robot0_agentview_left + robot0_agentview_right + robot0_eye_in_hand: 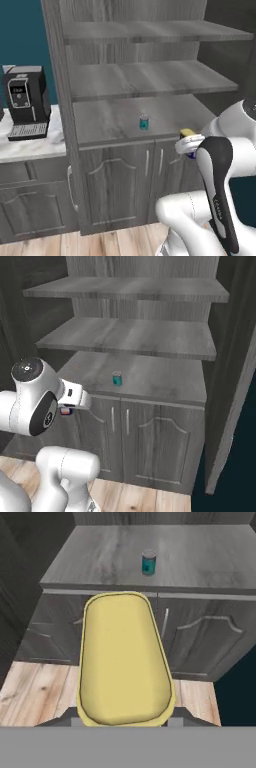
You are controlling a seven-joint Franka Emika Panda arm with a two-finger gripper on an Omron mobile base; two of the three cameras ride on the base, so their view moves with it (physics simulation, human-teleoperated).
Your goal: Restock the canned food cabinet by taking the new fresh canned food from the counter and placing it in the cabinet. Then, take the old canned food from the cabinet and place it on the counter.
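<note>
Restock, 2nd half: the teal can point(144, 122) stands upright on the cabinet's point(115, 170) lowest open shelf, near its front edge, so step one looks done. The gripper point(189, 145) hangs in front of the cabinet doors w/ the old yellow-topped can point(125, 659) pinched between its jaws, clear of the shelf, above the wood floor point(35, 692). Next move, by the look of it: carry the can left to the marble counter point(47, 145) by the coffee machine point(26, 102), set it down upright, then release.
</note>
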